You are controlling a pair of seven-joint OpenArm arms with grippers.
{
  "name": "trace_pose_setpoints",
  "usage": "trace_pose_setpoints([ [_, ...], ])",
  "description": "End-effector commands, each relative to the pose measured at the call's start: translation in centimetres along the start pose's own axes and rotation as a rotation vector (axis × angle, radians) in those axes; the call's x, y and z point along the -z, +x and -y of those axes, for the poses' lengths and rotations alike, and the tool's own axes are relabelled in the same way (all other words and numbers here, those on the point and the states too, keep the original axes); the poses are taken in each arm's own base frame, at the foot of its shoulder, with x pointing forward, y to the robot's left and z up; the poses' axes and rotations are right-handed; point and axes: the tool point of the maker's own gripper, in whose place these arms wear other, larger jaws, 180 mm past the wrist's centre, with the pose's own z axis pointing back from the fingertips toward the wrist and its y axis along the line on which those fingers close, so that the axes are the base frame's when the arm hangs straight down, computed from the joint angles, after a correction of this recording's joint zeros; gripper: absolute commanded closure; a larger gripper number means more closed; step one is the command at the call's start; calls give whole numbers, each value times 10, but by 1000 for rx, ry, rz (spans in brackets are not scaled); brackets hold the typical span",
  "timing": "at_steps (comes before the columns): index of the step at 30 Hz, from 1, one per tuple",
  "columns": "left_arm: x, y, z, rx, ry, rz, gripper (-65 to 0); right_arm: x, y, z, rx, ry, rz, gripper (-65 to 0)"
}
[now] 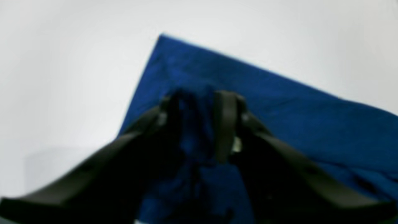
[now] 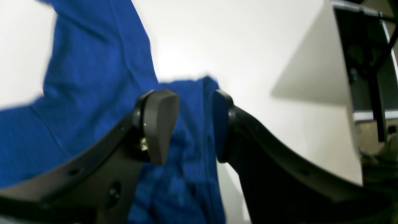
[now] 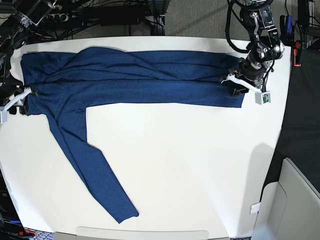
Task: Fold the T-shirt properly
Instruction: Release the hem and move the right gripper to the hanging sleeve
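Lengthwise fold laid on bench (image 3: pixel 200 165); left tool (image 1: pixel 202 124) and right tool (image 2: pixel 192 124) unclenched astride T-shirt (image 3: pixel 135 80) hem; sleeve fold likely next.

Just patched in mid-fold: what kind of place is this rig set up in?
Probably a robotics lab or test bench, not a home. A bare white table holds only the T-shirt, and cables and equipment crowd its far edge behind the two arms.

T-shirt (image 3: pixel 135 80) spread across far half of tabletop (image 3: pixel 190 165) | one sleeve runs toward near edge | left pincer (image 3: pixel 245 89) over one end | right pincer (image 3: pixel 20 100) over opposite end
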Motion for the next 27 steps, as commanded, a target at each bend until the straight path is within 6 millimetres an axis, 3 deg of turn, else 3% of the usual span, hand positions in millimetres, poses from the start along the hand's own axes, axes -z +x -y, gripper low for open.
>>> trace_pose_setpoints([
  [1,-3,18,-1,3,-2,61,-238,0,23,7,-12,-19,62,-236],
  [4,-5,28,-6,-7,11,87,-285,8,41,14,-1,-46,85,-236],
  [9,-9,45,-10,-18,23,135,-295,27,66,10,48,-12,124,-236],
  [14,-13,72,-1,-11,4,204,-294,67,79,-16,-25,30,48,-242],
  [18,-16,90,11,-8,-22,252,-294,97,92,-54,-144,59,54,-334],
  [22,-16,96,19,-31,-38,271,-294,123,100,-81,-191,112,37,-430],
  [27,-15,95,22,-29,-46,267,-294,140,115,-96,-171,169,87,-446],
])
